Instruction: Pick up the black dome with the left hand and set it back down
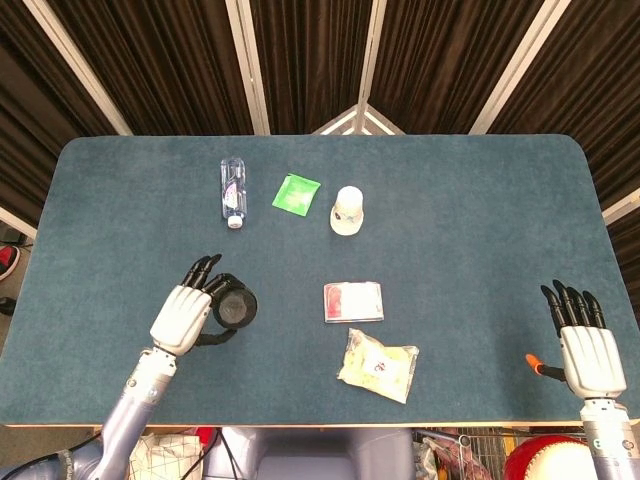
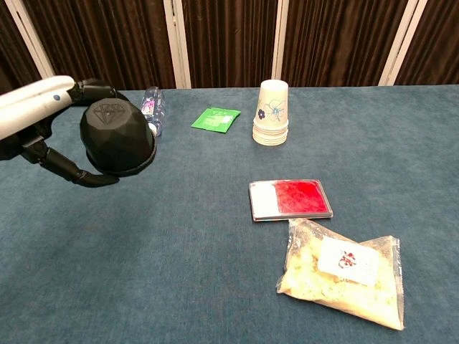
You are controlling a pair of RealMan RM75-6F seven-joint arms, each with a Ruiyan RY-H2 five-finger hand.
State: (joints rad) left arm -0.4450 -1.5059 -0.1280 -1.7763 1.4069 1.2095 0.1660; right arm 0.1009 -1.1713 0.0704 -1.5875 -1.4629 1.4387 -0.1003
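Observation:
The black dome (image 2: 115,138) is faceted, with a diamond mark on top. My left hand (image 2: 43,118) grips it from the left side, fingers over its back and thumb curled under its front rim. In the chest view it sits at the left, upright, well above the blue table. From the head view the black dome (image 1: 237,306) shows beside my left hand (image 1: 185,315) at the table's front left. My right hand (image 1: 590,350) rests at the front right edge, fingers straight and apart, holding nothing.
A water bottle (image 1: 232,190) lies behind the dome. A green packet (image 1: 296,193) and a stack of paper cups (image 1: 348,210) stand at the back middle. A red and white box (image 1: 353,301) and a bag of snacks (image 1: 379,365) lie in the middle front.

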